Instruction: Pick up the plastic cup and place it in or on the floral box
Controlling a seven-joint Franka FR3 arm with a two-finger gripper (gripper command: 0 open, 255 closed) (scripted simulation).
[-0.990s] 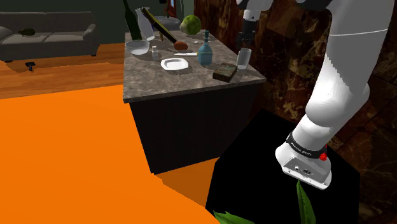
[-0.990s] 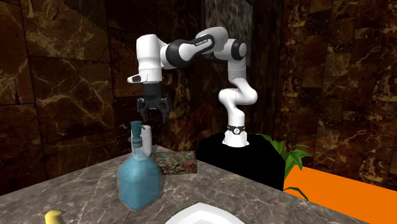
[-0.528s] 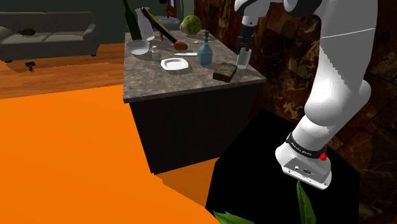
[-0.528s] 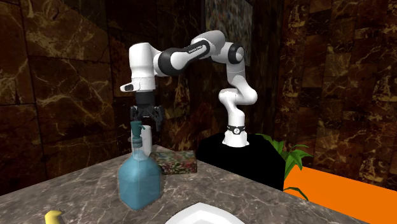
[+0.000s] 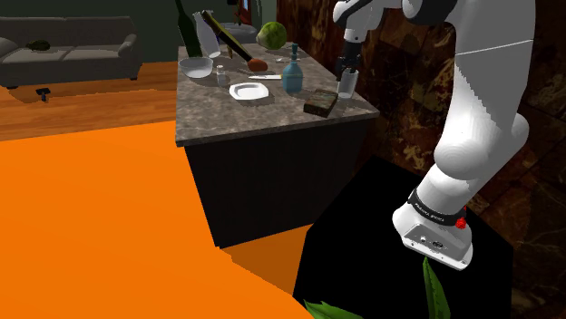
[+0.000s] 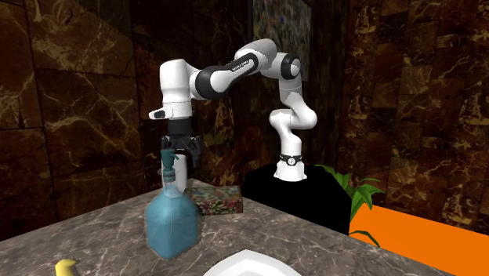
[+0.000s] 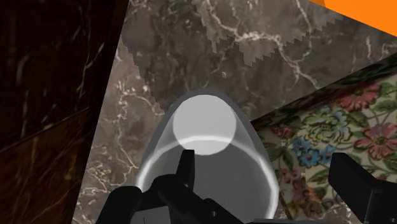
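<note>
A clear, greyish cup (image 7: 205, 137) stands upright on the marble counter (image 7: 191, 51), right beside the floral box (image 7: 331, 133). My gripper (image 7: 267, 181) is open just above the cup's rim. One finger (image 7: 185, 167) shows over the cup's mouth, the other (image 7: 352, 180) over the box; neither visibly touches the cup. In the shoulder view the gripper (image 5: 347, 71) hangs at the top of the cup (image 5: 346, 86), with the dark flat box (image 5: 321, 103) next to it. In the second exterior view the gripper (image 6: 180, 149) is over the cup (image 6: 181, 174), which the blue bottle partly hides; the box (image 6: 216, 201) lies beside it.
A blue bottle (image 5: 291, 75) stands near the cup. A white plate (image 5: 248, 91), a bowl (image 5: 195, 66), tall bottles (image 5: 207, 34) and a green round object (image 5: 271, 36) sit farther along the counter (image 5: 227, 122). A dark marble wall (image 6: 70, 118) stands close behind the cup.
The gripper has come down from well above the counter to the cup's rim and shifted slightly over it. The cup and box have not moved.
</note>
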